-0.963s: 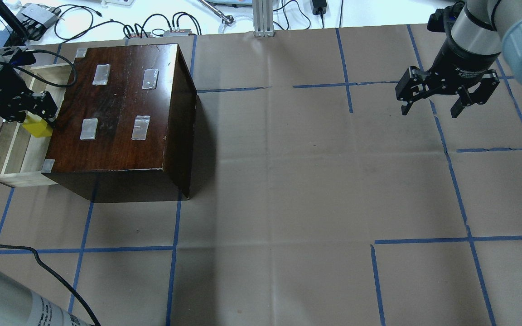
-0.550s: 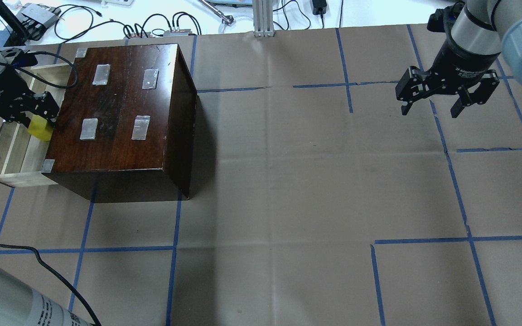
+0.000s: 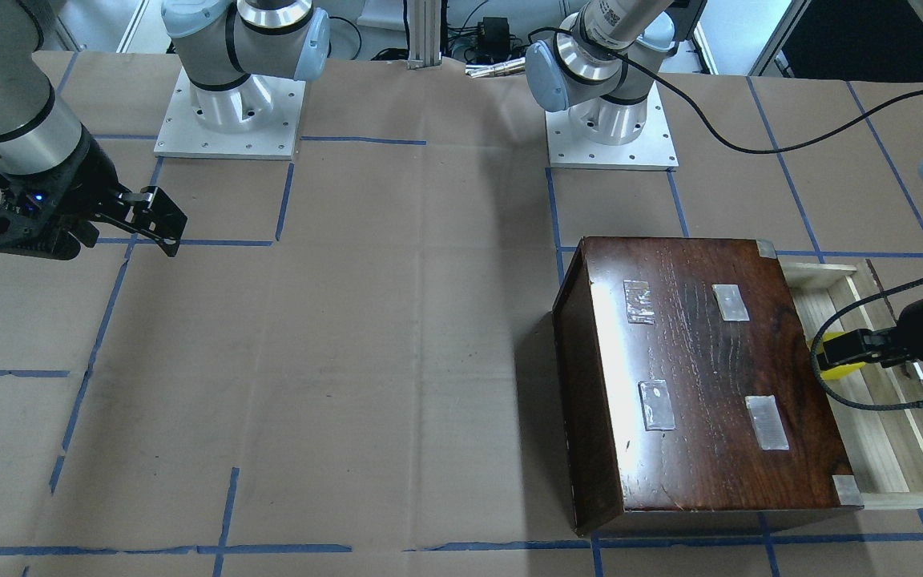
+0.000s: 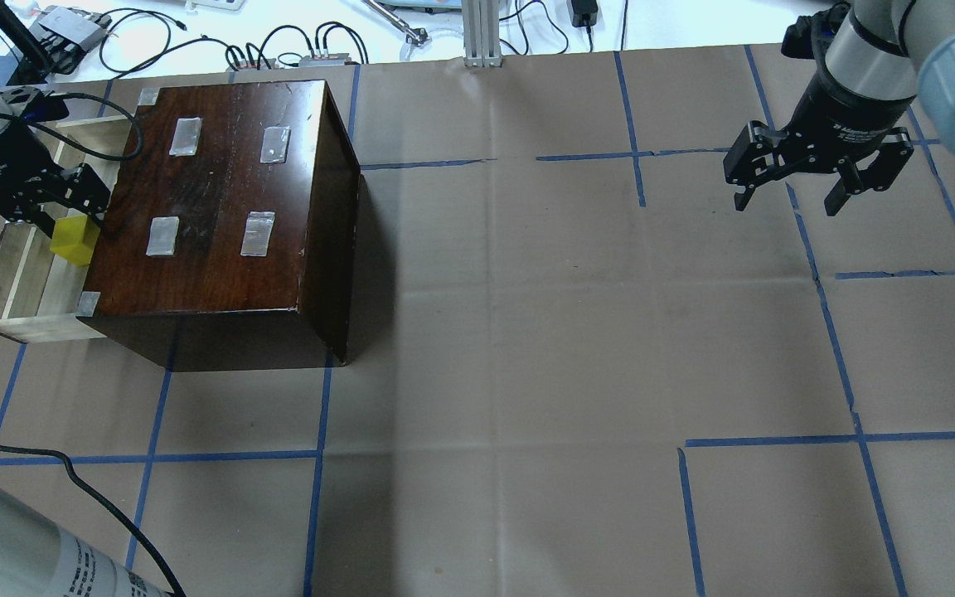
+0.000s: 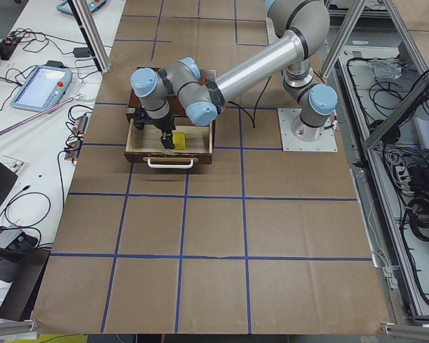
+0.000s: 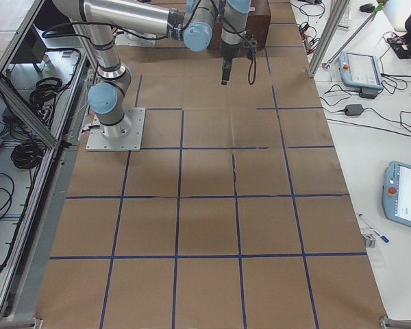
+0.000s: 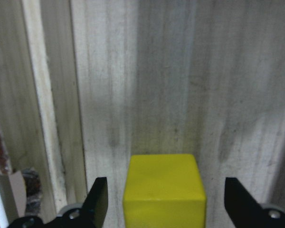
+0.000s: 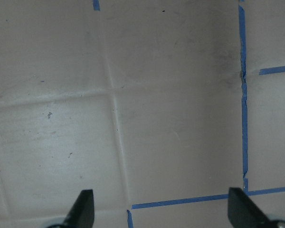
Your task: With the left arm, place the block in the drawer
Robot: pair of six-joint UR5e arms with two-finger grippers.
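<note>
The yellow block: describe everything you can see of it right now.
The block is a small bright yellow cube with smooth, plain faces and slightly rounded edges, plastic-looking. It appears to rest upright and square on the pale wood floor of the open drawer, close to the dark wooden box. The left gripper is open around it, with a clear gap on each side; its fingers do not touch it.
</note>
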